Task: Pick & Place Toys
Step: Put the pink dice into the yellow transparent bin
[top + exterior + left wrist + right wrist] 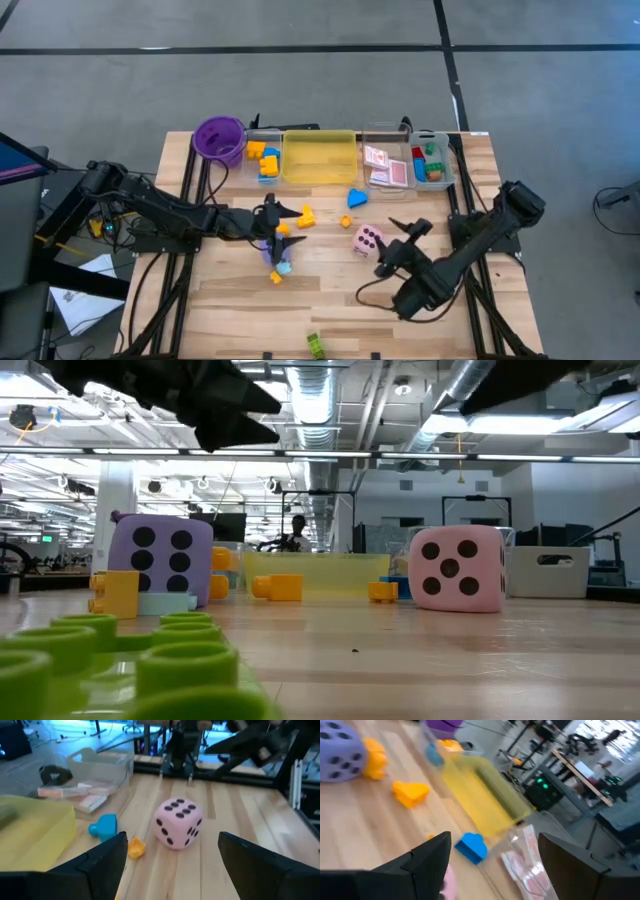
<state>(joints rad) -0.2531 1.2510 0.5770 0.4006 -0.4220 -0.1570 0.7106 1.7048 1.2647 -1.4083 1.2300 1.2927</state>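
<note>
Dark left pincer (285, 224) released above purple die (279, 252) (empty); right pincer (405, 235) released beside pink die (367, 240).

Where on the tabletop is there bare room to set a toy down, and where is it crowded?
Bare wood lies left of the purple die, below the purple cup, and along the near edge between the orange block and the green block. The middle is crowded around the pink die and both arms.
</note>
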